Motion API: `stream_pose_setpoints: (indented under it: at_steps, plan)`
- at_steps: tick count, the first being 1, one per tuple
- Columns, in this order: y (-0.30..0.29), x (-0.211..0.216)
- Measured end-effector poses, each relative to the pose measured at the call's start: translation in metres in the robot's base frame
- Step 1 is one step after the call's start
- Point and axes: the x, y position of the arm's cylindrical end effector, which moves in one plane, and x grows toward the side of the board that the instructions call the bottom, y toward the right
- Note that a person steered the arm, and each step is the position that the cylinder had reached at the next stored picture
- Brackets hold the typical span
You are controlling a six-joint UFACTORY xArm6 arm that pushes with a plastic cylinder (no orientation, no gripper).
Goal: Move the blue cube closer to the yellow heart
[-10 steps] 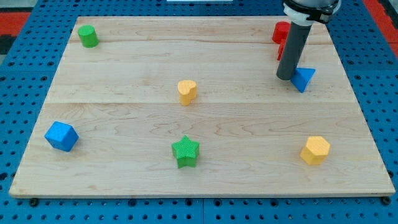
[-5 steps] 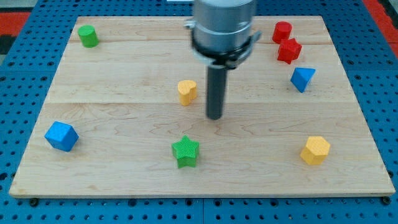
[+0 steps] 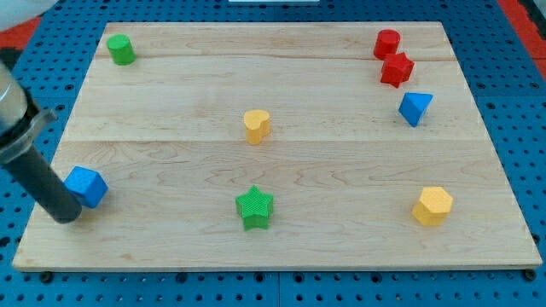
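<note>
And here we are at the left edge of the worktop, down toward the bottom-left corner. My tip sits just beside the blue cube, on its lower-left side, looking as though it touches the cube or very nearly does. The yellow heart is well apart, up near the middle of the worktop, so the cube has a long slide ahead, heading right and toward the top edge.

Now the risks. The tip looks to meet the cube near a corner instead of a flat face, and an off-centre push could spin the cube and let it slip off the rod to one side. The contact also looks low on the cube; I judge a push from here would send it up and right, roughly the correct line, but a small error in angle grows over that distance and could carry it past the heart. The green star near the bottom edge lies below the likely path; a drift downward could clip it. Pushing too far could knock the heart itself.

As for the end effector: a plain rod, no jaws to open or close, holding nothing.
</note>
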Motion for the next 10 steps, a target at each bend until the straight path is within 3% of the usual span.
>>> stream_pose_setpoints:
  at_steps: [1, 3, 6, 8, 10]
  plan:
    - [-0.003, -0.041]
    - [-0.011, -0.060]
    - [0.033, -0.095]
    - [0.088, -0.096]
    - [0.166, -0.071]
